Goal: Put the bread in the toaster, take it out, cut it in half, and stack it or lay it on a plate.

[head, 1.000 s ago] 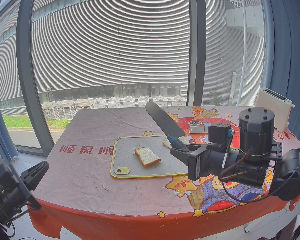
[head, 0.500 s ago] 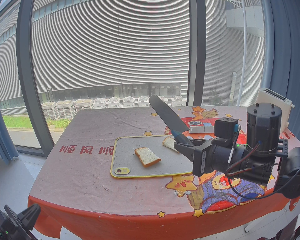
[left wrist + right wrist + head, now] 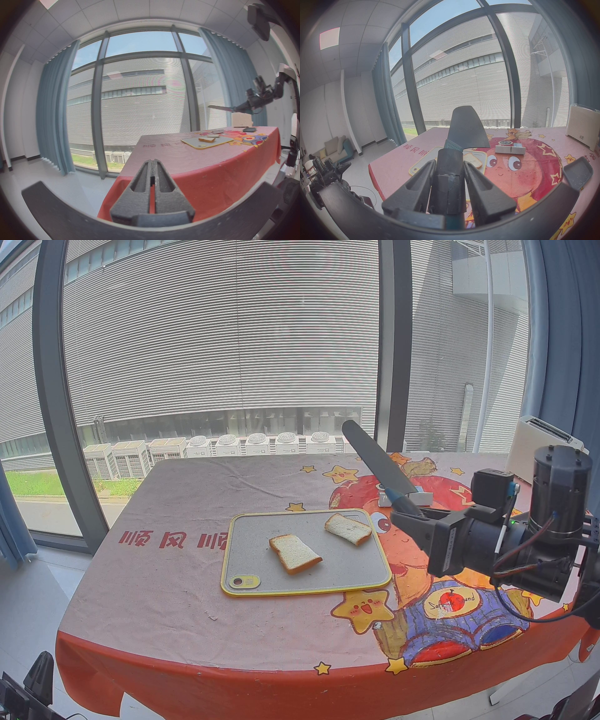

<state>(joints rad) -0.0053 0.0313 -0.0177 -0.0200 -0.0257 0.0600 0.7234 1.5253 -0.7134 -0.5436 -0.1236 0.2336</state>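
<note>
Two halves of a bread slice lie apart on the grey cutting board (image 3: 250, 552): one half (image 3: 295, 552) near its middle, the other half (image 3: 348, 529) at its far right corner. My right gripper (image 3: 409, 518) hovers above the table to the right of the board, shut on the handle of a dark knife (image 3: 375, 459) whose blade points up and away. The wrist view shows the same knife (image 3: 467, 128) between the right gripper (image 3: 449, 162) fingers. The white toaster (image 3: 540, 443) stands at the far right. My left gripper (image 3: 152, 164) is shut and empty, low off the table's left side.
A small grey block (image 3: 406, 497) sits on the cloth behind the knife. A dark tray-like plate (image 3: 577, 168) lies on the table's right side, in front of the toaster (image 3: 582, 125). The table's left third is bare cloth. A large window runs behind the table.
My right gripper has carried the knife to the right, off the board, uncovering the second bread half. The left arm has dropped low at the head view's bottom left.
</note>
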